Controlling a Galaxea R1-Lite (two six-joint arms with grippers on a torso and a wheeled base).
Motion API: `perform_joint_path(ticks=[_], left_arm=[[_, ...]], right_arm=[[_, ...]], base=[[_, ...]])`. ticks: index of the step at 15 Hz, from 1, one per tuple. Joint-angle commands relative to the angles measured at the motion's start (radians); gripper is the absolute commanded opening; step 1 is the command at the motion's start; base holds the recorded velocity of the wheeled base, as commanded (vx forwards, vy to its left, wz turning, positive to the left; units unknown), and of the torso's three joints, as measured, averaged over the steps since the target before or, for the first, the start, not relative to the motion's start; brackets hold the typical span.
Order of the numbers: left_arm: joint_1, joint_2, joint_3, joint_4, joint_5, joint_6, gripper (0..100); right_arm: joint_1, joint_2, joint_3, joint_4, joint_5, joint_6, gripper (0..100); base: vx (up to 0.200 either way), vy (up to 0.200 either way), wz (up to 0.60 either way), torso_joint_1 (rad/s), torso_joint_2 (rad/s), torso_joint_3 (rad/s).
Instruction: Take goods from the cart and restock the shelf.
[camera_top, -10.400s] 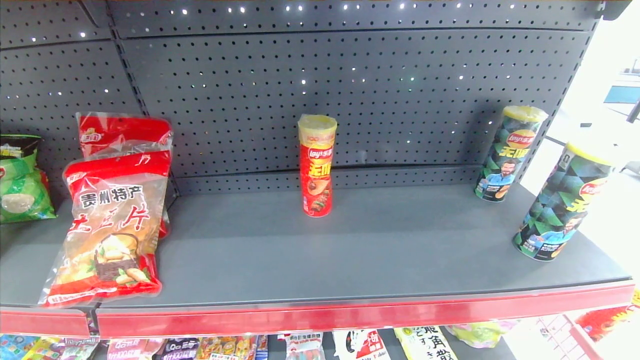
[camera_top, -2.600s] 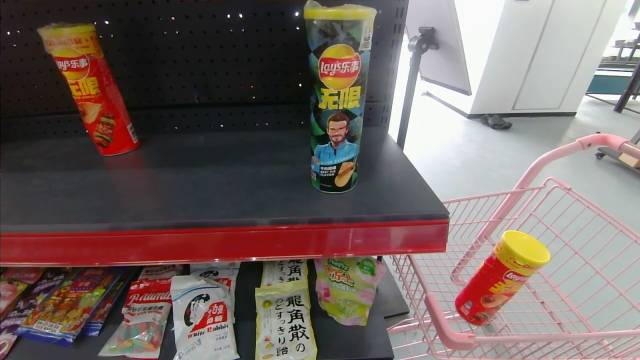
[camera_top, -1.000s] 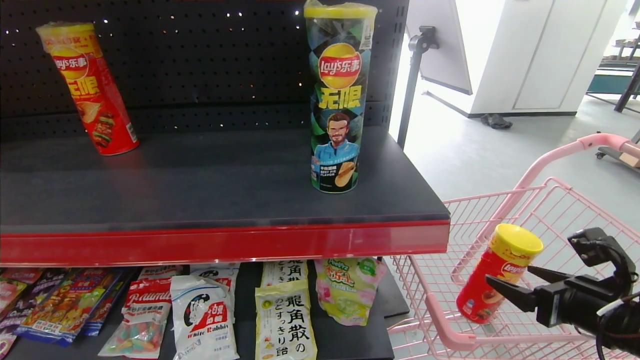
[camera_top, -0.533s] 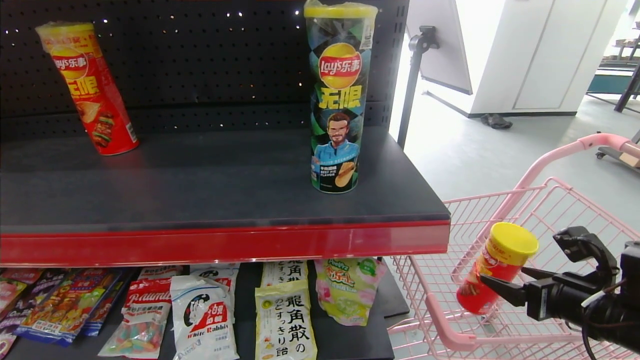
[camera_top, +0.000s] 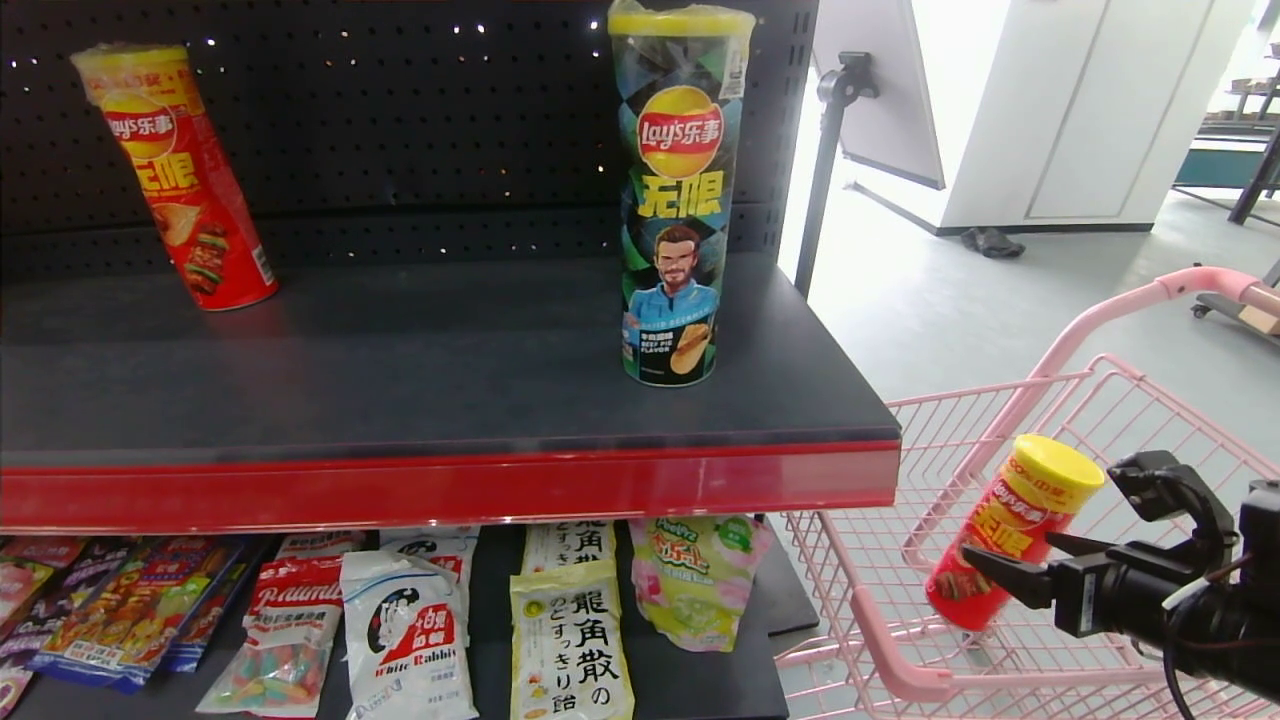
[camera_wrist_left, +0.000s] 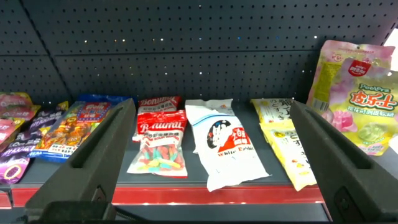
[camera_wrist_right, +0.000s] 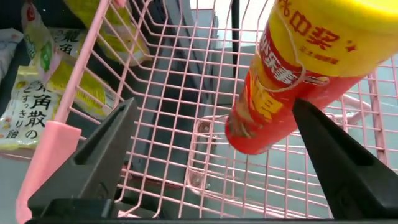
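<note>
Red chip can (camera_top: 1005, 540) inside the pink wire cart (camera_top: 880, 650), close to the cart's front left corner. Stands tilted rather than upright: base down near the wire floor, yellow lid up, long axis leaning toward the cart's handle side.

Right pincer (camera_top: 1015, 562) low inside the cart, fingers spread wide with one on each side of the can's lower half. Not clamped; in the right wrist view (camera_wrist_right: 212, 106) the can sits nearer one finger, contact impossible to tell.

Wire walls close on the can's front and left sides. Open top of the cart above the lid.

Shelf (camera_top: 450, 490) with a red front edge just left of the cart, its board higher than the cart's rim, its right end nearest the cart. On that board, a tall green and black can (camera_top: 680, 200) upright near the end by the cart, standing between the cart and the rest of the board. Far from the cart, a second red can (camera_top: 180, 180) at the back. Dark board showing wide between those two.

Below, left of the cart, a lower shelf (camera_wrist_left: 205, 194) with snack bags (camera_top: 570, 630) propped up. Left pincer (camera_wrist_left: 212, 106) facing those bags, fingers wide apart, holding nothing.
</note>
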Motion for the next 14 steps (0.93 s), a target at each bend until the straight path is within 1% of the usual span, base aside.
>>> perform_joint_path(ticks=[1,8,11,12,14], left_arm=[[0.000,0.001,0.000,0.000,0.000,0.000,100],[0.000,0.001,0.000,0.000,0.000,0.000,100],[0.000,0.001,0.000,0.000,0.000,0.000,100],[0.000,0.001,0.000,0.000,0.002,0.000,100],[0.000,0.001,0.000,0.000,0.000,0.000,100]], right_arm=[[-0.005,0.024,-0.017,-0.001,0.000,0.000,100],[-0.009,0.010,-0.002,0.002,0.000,0.000,100],[-0.002,-0.106,0.081,0.009,-0.008,0.003,100],[0.001,-0.163,0.133,0.010,-0.006,0.000,100],[-0.005,-0.255,0.139,0.079,-0.014,0.000,100]], base=[[0.000,0.000,0.00,0.000,0.00,0.000],[0.000,0.000,0.00,0.000,0.00,0.000],[0.000,0.000,0.00,0.000,0.00,0.000],[0.000,0.000,0.00,0.000,0.00,0.000],[0.000,0.000,0.00,0.000,0.00,0.000]])
